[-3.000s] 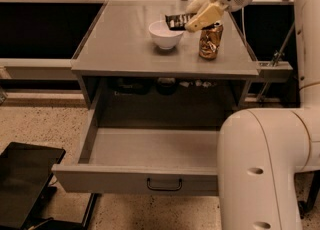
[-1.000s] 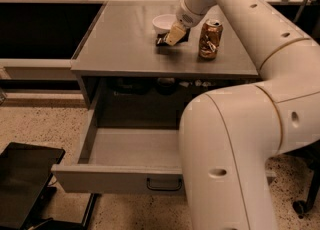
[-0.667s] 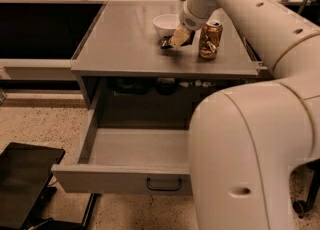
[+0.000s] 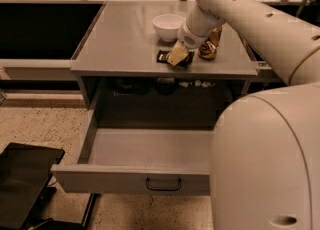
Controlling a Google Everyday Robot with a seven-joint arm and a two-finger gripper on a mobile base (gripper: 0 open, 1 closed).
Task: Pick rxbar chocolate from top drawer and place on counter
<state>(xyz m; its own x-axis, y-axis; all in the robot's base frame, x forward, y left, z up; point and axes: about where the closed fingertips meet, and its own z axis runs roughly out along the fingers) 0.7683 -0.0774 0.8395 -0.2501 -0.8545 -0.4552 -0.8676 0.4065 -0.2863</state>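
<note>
- One white arm (image 4: 235,4) reaches down from the upper right.
- The top drawer (image 4: 115,179) stands pulled out, its grey floor showing.
- The counter (image 4: 125,39) shows bare surface across its left half.
- A bowl (image 4: 167,31) and a can (image 4: 210,46) stand behind.
- The rxbar chocolate (image 4: 162,56) lies near the counter's front edge, under the gripper (image 4: 176,56); whether it is gripped cannot be told.

Pale arm (image 4: 245,11) seen extended from upper right, sloped down-left. Wrist (image 4: 194,33) bent downward. Gripper (image 4: 177,55) held low over the counter (image 4: 125,44), near its front edge, angled down-left. Large rounded arm segment (image 4: 265,164) noted in lower-right foreground.
</note>
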